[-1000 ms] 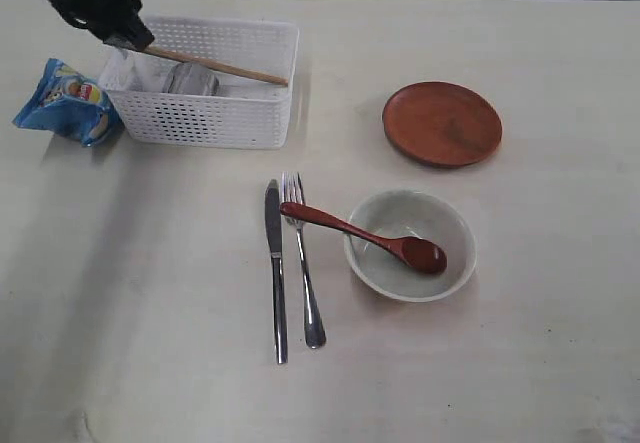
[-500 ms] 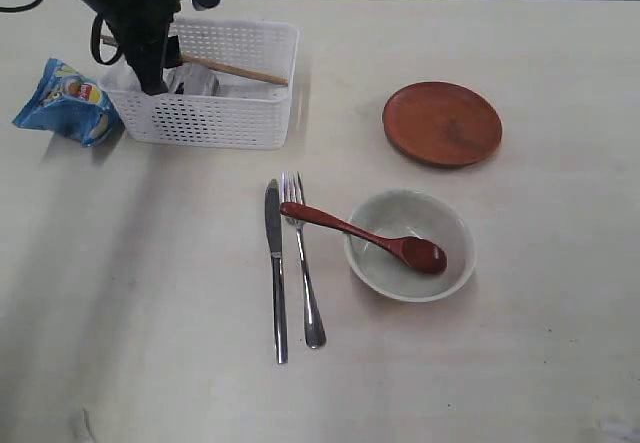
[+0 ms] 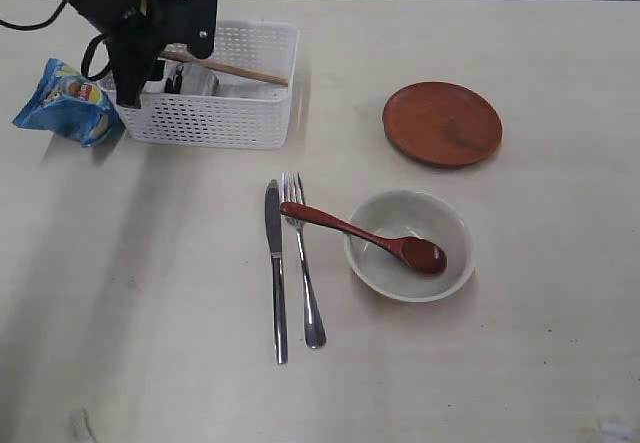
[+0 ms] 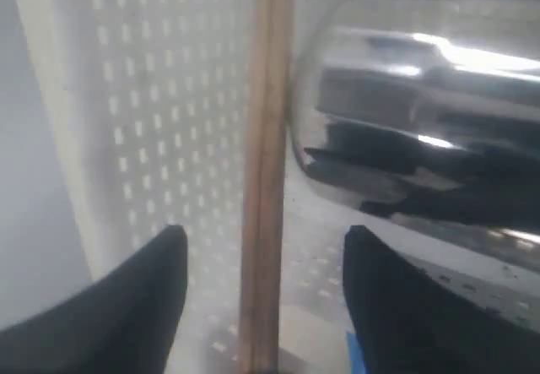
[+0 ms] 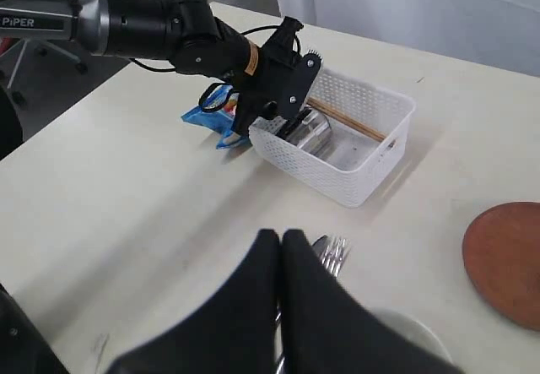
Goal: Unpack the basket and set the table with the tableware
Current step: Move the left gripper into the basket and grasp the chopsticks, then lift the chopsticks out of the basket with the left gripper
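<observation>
Bright, even light; soft faint shadows on table [image 3: 150,343]. Left wrist view blurred, out of focus; glare streaks on cup [image 4: 422,129].

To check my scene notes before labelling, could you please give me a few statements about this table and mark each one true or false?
1. The spoon's head rests in the bowl. True.
2. The steel cup stands on the plate. False: it lies inside the basket, and the plate is bare.
3. The left end effector has open jaws either side of a chopstick. True.
4. In the exterior view the knife lies right of the fork. False: it lies left of it.
5. The right end effector is open. False: it is shut.
</observation>
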`<move>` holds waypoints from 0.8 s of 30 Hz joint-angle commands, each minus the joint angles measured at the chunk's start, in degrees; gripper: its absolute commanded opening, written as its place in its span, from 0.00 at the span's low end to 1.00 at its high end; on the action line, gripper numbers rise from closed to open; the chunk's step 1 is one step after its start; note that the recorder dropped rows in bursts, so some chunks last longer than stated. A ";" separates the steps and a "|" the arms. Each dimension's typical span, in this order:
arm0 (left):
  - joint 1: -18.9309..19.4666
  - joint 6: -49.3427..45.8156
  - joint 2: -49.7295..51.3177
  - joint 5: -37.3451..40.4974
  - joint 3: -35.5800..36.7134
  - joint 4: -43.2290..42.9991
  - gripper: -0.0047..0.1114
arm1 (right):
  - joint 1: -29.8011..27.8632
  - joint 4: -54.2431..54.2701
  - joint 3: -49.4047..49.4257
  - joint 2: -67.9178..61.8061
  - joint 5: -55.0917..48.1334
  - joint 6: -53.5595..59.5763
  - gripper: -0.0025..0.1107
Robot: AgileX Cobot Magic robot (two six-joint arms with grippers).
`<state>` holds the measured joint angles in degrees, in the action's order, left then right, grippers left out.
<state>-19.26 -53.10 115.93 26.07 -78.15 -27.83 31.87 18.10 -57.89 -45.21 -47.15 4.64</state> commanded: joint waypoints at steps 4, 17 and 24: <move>-0.03 0.07 2.26 -2.66 -0.22 -5.82 0.49 | -0.24 -0.25 0.07 0.15 -1.19 1.15 0.03; -0.03 2.56 -0.35 3.58 -0.22 -6.45 0.04 | -0.24 -0.25 0.07 0.15 -1.29 1.38 0.03; -0.03 4.07 -5.59 4.00 -0.22 -6.31 0.04 | -0.24 -0.25 0.07 0.15 -2.02 1.38 0.03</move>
<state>-19.26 -50.60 112.54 29.26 -78.73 -34.97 31.87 18.10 -57.89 -45.21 -48.61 5.58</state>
